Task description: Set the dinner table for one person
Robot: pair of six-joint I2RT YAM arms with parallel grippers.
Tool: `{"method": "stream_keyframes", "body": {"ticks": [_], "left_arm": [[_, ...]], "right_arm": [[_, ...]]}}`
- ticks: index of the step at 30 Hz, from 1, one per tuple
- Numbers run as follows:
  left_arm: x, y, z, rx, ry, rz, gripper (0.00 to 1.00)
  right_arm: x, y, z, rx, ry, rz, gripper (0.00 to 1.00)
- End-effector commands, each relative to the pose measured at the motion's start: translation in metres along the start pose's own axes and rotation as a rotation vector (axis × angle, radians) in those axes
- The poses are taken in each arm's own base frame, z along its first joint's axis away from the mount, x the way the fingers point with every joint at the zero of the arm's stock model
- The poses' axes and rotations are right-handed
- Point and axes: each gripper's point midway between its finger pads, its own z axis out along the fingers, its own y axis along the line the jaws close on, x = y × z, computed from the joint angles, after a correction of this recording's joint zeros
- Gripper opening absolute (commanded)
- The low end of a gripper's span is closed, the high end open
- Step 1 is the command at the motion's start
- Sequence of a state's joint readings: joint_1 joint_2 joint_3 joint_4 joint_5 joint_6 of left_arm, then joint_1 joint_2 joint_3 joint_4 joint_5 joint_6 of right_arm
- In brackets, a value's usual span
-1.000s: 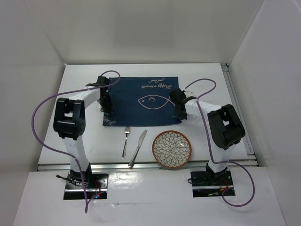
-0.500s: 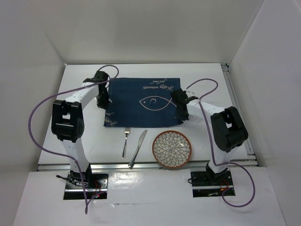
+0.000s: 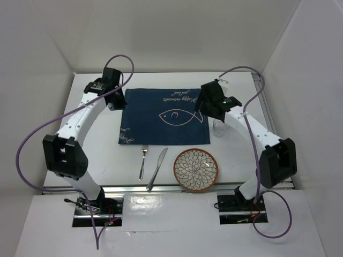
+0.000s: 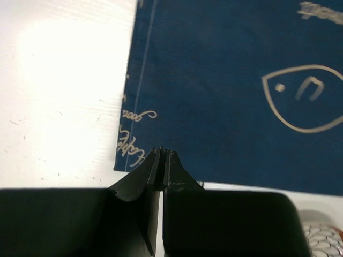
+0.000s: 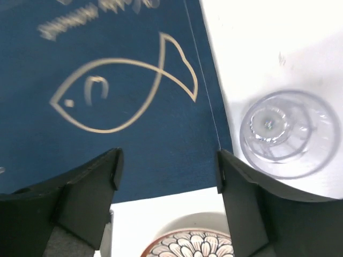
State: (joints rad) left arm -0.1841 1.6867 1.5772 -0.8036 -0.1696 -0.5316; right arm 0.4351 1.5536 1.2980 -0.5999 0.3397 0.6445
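Placemat [image 3: 163, 115] lies mid-frame on the tabletop [image 3: 107, 155]; left jaws are pressed together by its upper-left corner, right jaws spread apart, empty, near a glass [image 5: 289, 134].

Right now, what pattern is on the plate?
The plate has white petals, brown rim; top view best.

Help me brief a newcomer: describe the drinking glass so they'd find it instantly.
Start at the navy placemat in the middle of the white table. Just off its edge on the right arm's side sits a clear glass. It is the only see-through item; the patterned plate, fork and knife lie nearer the arm bases.
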Motion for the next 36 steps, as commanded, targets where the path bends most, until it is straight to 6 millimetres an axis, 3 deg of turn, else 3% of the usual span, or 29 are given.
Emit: {"method": "stream_keyframes", "body": {"ticks": [1,5,6,9,13,20,22,31,32,34,36], "left_arm": [[0.002,-0.007,-0.039,0.063,-0.054,0.038,0.14],[0.025,-0.008,-0.048,0.089,-0.031,0.059,0.15],[0.029,-0.005,-0.049,0.087,-0.027,0.059,0.15],[0.039,-0.004,-0.051,0.103,-0.045,0.055,0.15],[0.046,-0.009,-0.049,0.129,-0.034,0.053,0.15],[0.048,-0.01,-0.046,0.122,-0.029,0.062,0.13],[0.05,-0.01,-0.043,0.116,-0.018,0.063,0.13],[0.054,-0.004,-0.031,0.075,0.001,0.077,0.11],[0.051,-0.005,-0.033,0.079,-0.007,0.076,0.11],[0.052,-0.007,-0.033,0.09,-0.001,0.076,0.1],[0.053,-0.009,-0.034,0.101,0.004,0.076,0.09]], "right_arm": [[-0.032,-0.007,-0.041,-0.007,-0.097,-0.013,0.82],[-0.026,-0.059,-0.041,0.119,-0.078,0.025,0.84],[-0.019,-0.084,-0.033,0.156,-0.048,0.048,0.84],[-0.014,-0.105,-0.031,0.118,-0.037,0.115,0.84],[-0.019,-0.123,-0.024,0.141,-0.043,0.148,0.87],[-0.004,-0.145,0.017,0.168,0.047,0.17,0.87],[-0.002,-0.147,0.025,0.164,0.055,0.179,0.83],[0.017,-0.15,0.049,0.155,0.104,0.184,0.36],[0.012,-0.149,0.049,0.158,0.09,0.184,0.18],[-0.005,-0.15,0.043,0.181,0.042,0.197,0.0],[-0.03,-0.137,0.032,0.167,-0.034,0.182,0.0]]}}
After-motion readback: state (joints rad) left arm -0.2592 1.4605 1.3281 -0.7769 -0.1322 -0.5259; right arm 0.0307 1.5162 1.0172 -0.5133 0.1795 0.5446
